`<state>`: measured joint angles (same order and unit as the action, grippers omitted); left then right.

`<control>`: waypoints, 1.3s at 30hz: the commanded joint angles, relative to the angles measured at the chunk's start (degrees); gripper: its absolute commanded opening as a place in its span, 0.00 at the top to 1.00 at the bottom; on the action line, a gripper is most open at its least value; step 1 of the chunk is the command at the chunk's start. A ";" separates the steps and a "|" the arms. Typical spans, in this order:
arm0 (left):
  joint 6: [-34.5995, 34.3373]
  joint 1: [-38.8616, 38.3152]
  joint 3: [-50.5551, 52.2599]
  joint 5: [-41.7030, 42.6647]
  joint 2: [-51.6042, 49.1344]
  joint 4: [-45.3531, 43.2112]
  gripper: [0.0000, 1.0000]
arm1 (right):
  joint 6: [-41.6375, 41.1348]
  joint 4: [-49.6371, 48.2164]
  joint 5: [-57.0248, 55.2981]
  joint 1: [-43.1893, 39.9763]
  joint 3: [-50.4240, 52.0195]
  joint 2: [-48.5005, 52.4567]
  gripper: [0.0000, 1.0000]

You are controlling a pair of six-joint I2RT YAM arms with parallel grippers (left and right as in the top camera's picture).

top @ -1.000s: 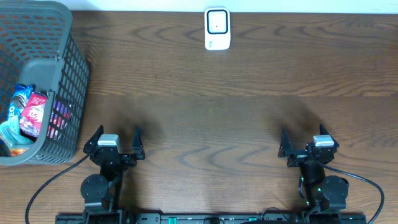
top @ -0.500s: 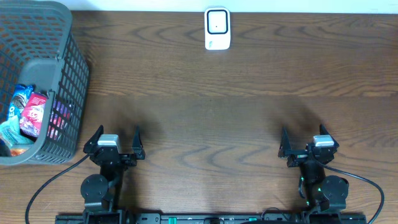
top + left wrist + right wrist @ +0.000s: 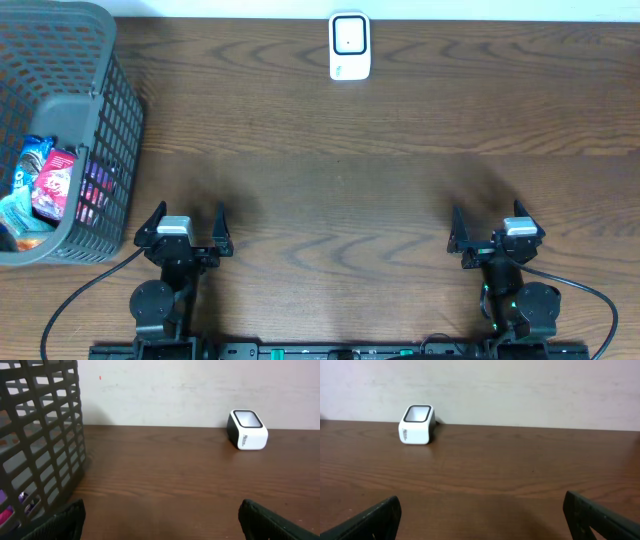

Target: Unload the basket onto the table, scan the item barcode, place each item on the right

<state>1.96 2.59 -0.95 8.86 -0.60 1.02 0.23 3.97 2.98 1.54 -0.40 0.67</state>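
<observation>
Snack packets (image 3: 52, 186) in basket (image 3: 118, 120), well left of scanner (image 3: 349, 45)

Just a dark wood-grain worktop (image 3: 330, 190), pale wall (image 3: 175, 390) behind, grey mesh basket (image 3: 118, 135) far left.

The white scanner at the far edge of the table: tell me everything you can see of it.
The scanner is a small, boxy unit with rounded corners and a white body that looks like smooth plastic. Its top face carries a dark-framed window with a pale pane. One side bears small dark print, too small to read. It stands upright on the brown wooden table, at the middle of the far edge, close to the pale wall. Only the table touches it, and nothing lies on or in front of the window.
</observation>
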 commanded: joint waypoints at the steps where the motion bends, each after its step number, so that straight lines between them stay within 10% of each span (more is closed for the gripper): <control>1: 0.79 0.24 0.72 1.57 0.37 2.32 0.02 | -0.83 0.22 -0.04 0.59 0.07 -0.37 0.01; 10: 0.74 0.24 0.72 2.03 0.37 -0.04 0.02 | -0.85 0.22 -0.04 0.59 0.07 -0.37 0.01; 14: -5.49 0.24 0.72 16.83 0.37 -3.56 0.02 | -0.85 0.22 -0.07 0.59 0.07 -0.37 0.01; 19: -13.88 0.24 0.70 25.35 0.37 -24.33 0.02 | -0.85 0.22 -0.04 0.59 0.07 -0.37 0.01; 24: -21.29 0.24 -2.43 9.60 0.11 -44.00 0.02 | -0.83 0.22 -0.04 0.59 0.07 -0.37 0.01; 31: -8.90 0.24 -25.97 3.10 -18.56 -32.35 0.03 | -0.85 0.22 -0.04 0.59 0.07 -0.37 0.01; 39: 3.10 0.85 -85.37 -12.57 -64.57 17.11 0.02 | -0.85 0.22 -0.04 0.59 0.07 -0.37 0.01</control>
<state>-4.19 2.59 -63.51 5.74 -49.01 3.33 0.21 3.90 2.96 1.54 -0.40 0.71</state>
